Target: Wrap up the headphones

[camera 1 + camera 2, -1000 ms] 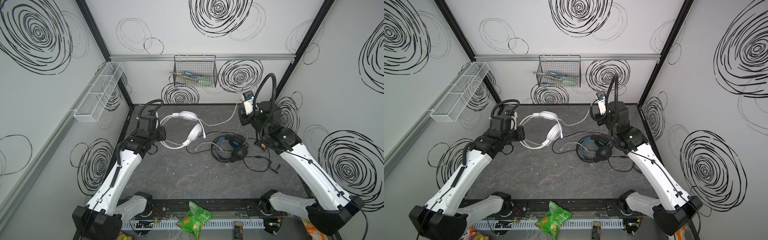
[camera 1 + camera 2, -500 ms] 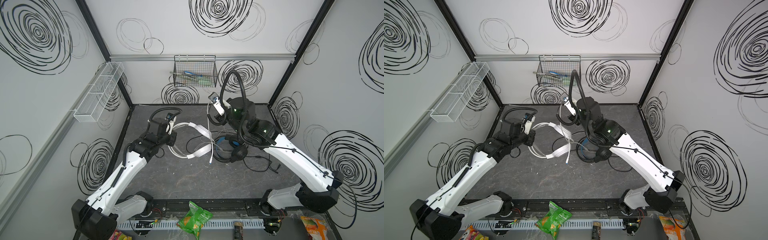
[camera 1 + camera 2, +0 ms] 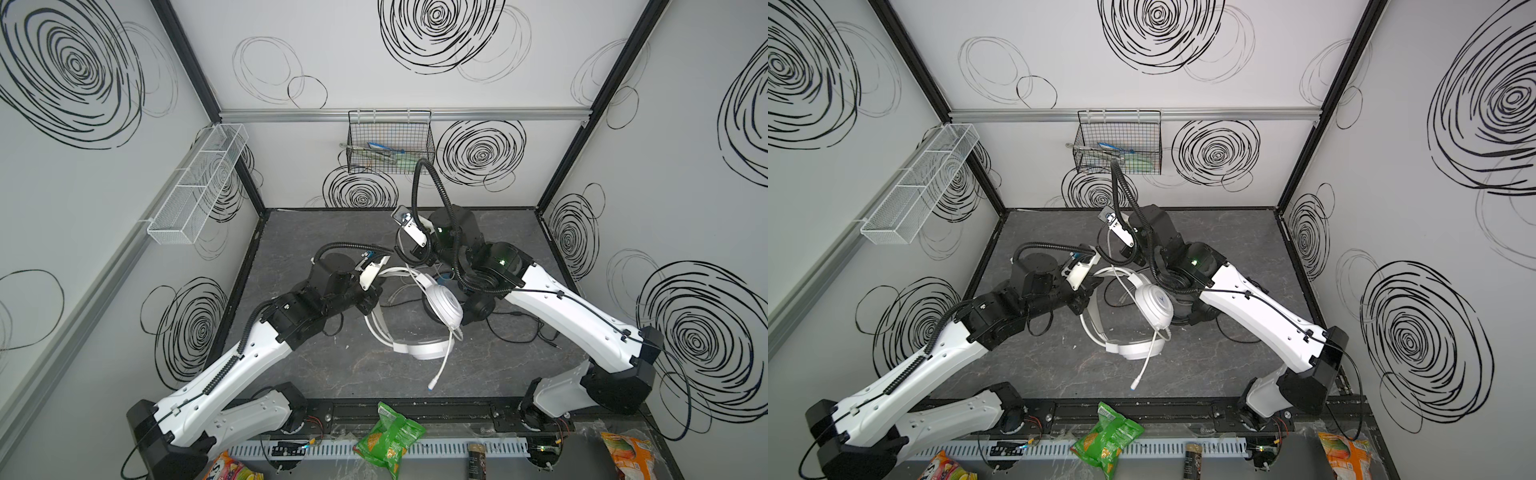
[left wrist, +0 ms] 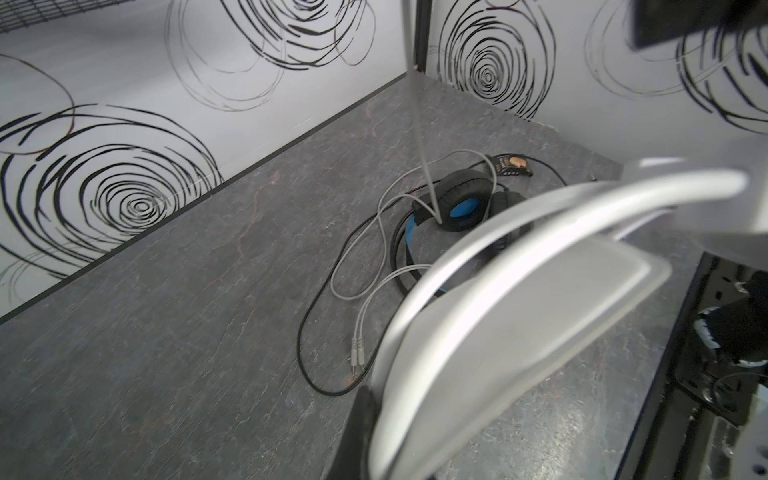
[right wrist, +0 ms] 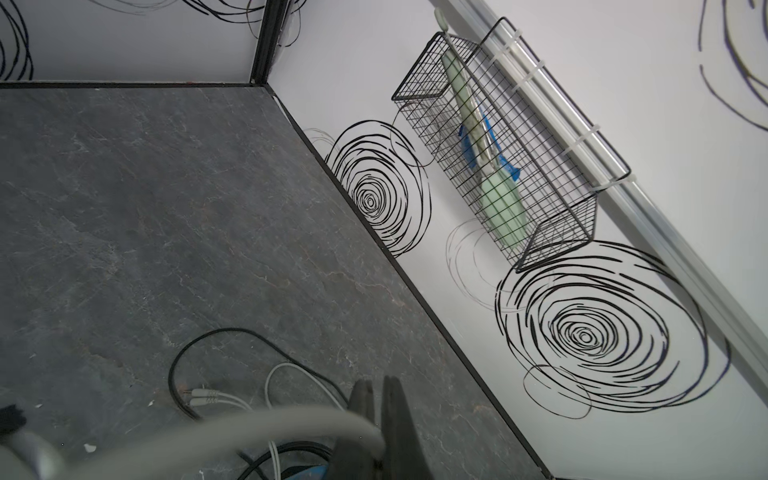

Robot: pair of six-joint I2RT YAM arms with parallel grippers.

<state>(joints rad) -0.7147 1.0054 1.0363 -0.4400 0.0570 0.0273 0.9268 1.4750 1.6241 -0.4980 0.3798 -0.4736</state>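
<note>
The white headphones (image 3: pixel 442 301) (image 3: pixel 1154 305) hang tilted above mid table, mic boom (image 3: pixel 442 365) dangling toward the front. My left gripper (image 3: pixel 370 305) (image 3: pixel 1081 305) is shut on their headband (image 4: pixel 519 299), which fills the left wrist view; one dark finger (image 4: pixel 357 436) shows beside it. My right gripper (image 3: pixel 413 257) (image 3: pixel 1129 257) (image 5: pixel 376 395) is shut on the white cable (image 5: pixel 249 424), held taut behind the headset. The black headphones (image 4: pixel 465 203) (image 3: pixel 480 307) with blue pads lie on the table, partly under the right arm.
Loose white cable loops (image 4: pixel 374 232) with two plugs (image 5: pixel 203 397) and black cable (image 5: pixel 216 332) lie on the grey table. A black wire basket (image 3: pixel 390 145) hangs on the back wall, a white mesh shelf (image 3: pixel 195 187) on the left wall. Snack bags (image 3: pixel 388 436) sit at the front edge.
Both arms swung toward the middle. The left gripper moved and turned the white headphones above the table; the right gripper carried the white cable from the back right to behind the headset.
</note>
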